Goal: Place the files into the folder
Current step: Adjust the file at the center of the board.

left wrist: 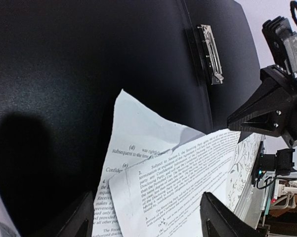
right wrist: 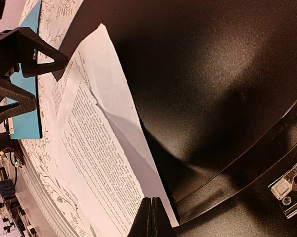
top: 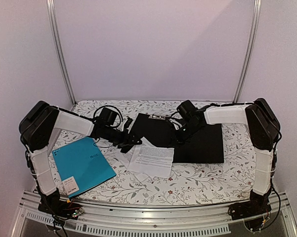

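The black folder lies open on the table, its silver clip on the inside. The files are white printed sheets, slightly crumpled, lying partly on the folder's left flap and partly on the tablecloth. My left gripper hovers open just over the files, one finger on either side of the sheets, with nothing clamped. My right gripper is shut on the top sheet's corner, holding it up.
A teal-blue folder lies at the front left on the floral tablecloth. The two grippers face each other closely across the papers. White walls and metal posts enclose the table.
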You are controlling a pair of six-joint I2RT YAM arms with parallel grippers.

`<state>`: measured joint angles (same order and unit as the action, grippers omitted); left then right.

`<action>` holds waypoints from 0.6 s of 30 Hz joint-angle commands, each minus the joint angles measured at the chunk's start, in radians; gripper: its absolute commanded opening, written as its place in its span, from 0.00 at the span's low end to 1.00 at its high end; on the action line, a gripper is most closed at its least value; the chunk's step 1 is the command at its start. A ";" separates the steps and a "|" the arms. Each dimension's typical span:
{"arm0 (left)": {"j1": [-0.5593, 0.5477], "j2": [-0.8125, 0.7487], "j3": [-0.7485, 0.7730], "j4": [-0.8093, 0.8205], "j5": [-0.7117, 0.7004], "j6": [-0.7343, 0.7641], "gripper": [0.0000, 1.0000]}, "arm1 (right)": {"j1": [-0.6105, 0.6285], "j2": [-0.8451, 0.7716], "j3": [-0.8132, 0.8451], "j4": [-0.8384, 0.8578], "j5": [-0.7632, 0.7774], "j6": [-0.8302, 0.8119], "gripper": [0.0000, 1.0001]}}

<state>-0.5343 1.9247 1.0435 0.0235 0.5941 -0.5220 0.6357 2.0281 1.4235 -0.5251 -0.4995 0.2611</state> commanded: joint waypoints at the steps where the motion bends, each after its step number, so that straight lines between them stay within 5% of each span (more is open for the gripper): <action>1: -0.011 0.013 -0.021 0.025 0.002 -0.018 0.73 | -0.003 -0.038 -0.031 0.038 0.025 0.038 0.00; 18: -0.012 0.007 -0.013 -0.005 -0.019 0.005 0.72 | -0.013 -0.037 -0.082 -0.060 -0.066 -0.071 0.20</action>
<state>-0.5343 1.9247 1.0309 0.0257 0.5861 -0.5282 0.6273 2.0224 1.3533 -0.5438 -0.5499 0.2249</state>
